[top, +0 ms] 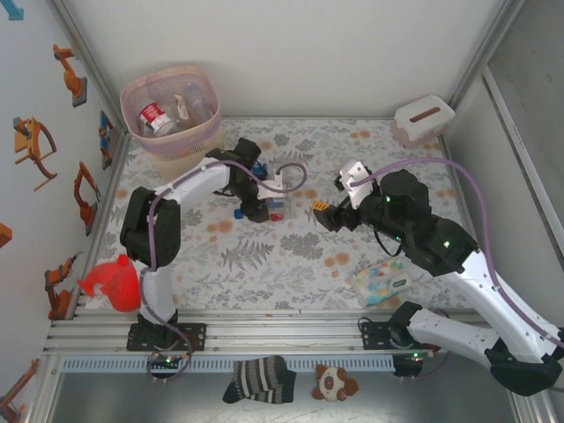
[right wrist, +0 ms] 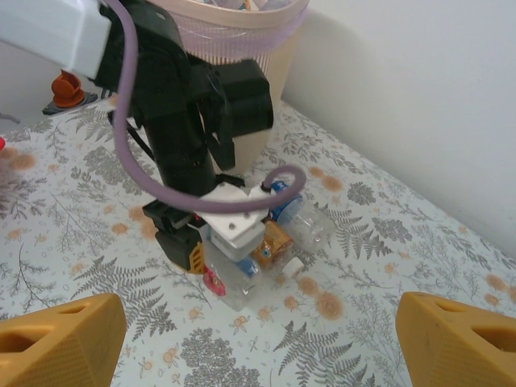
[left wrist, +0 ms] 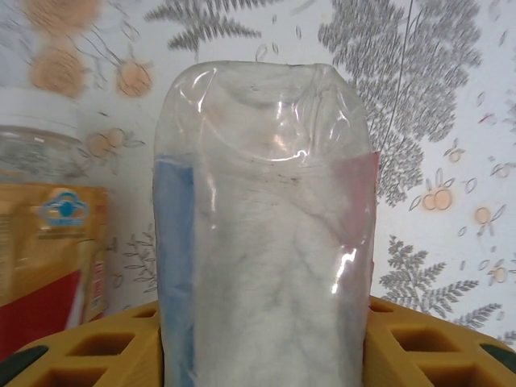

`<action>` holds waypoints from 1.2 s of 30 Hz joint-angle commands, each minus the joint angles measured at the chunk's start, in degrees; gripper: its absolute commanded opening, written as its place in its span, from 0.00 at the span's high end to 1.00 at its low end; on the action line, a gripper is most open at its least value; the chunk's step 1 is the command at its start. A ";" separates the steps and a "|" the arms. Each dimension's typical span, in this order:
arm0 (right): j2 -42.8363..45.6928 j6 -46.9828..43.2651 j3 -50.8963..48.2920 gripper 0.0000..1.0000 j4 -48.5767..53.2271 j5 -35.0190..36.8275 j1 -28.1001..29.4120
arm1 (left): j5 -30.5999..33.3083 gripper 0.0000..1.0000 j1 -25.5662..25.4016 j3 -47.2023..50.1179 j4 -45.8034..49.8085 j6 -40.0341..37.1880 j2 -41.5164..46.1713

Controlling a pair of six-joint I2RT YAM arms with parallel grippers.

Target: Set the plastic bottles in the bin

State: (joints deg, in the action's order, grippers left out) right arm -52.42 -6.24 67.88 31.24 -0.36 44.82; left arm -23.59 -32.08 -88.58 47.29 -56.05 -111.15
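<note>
My left gripper (left wrist: 262, 339) is part open over a clear plastic bottle (left wrist: 266, 210) with a blue and red label, which lies on the table and fills the gap between the yellow fingers. From above, this gripper (top: 264, 208) stands over a small cluster of bottles (top: 275, 210) at mid-table. Beside the first one lie a brown-labelled bottle (right wrist: 274, 246) with a white cap and a clear bottle (right wrist: 310, 227) with a blue cap. The bin (top: 176, 145), lined in pink, stands at the far left with a red-labelled bottle (top: 157, 117) inside. My right gripper (right wrist: 262, 347) is open, facing the cluster from the right.
A white tissue box (top: 423, 119) sits in the far right corner. A pastel wipes pack (top: 382, 284) lies near the front right. A red crumpled thing (top: 113, 282) rests at the front left edge. Walls close in the table on three sides.
</note>
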 commanded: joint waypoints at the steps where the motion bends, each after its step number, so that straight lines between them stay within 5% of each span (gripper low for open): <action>1: 0.53 -0.02 -0.66 0.14 -1.10 0.18 0.14 | -5.02 0.50 1.68 -2.63 1.72 0.98 5.55; 22: -3.45 -0.17 -0.74 0.14 -4.96 -2.59 0.18 | -19.64 0.51 19.15 0.62 -29.61 22.74 28.49; 28: -4.09 -0.05 -0.55 0.14 -5.38 -3.02 0.17 | -18.64 0.52 25.41 0.81 -40.96 32.18 28.35; 36: -4.27 0.31 -0.30 0.14 -5.58 -3.25 0.18 | -15.88 0.52 28.68 -7.19 -38.96 34.88 19.84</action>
State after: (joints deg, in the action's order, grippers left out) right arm -56.62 -6.22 67.48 27.62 -3.18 44.82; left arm -39.77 -4.25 -92.92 9.61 -24.40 -88.53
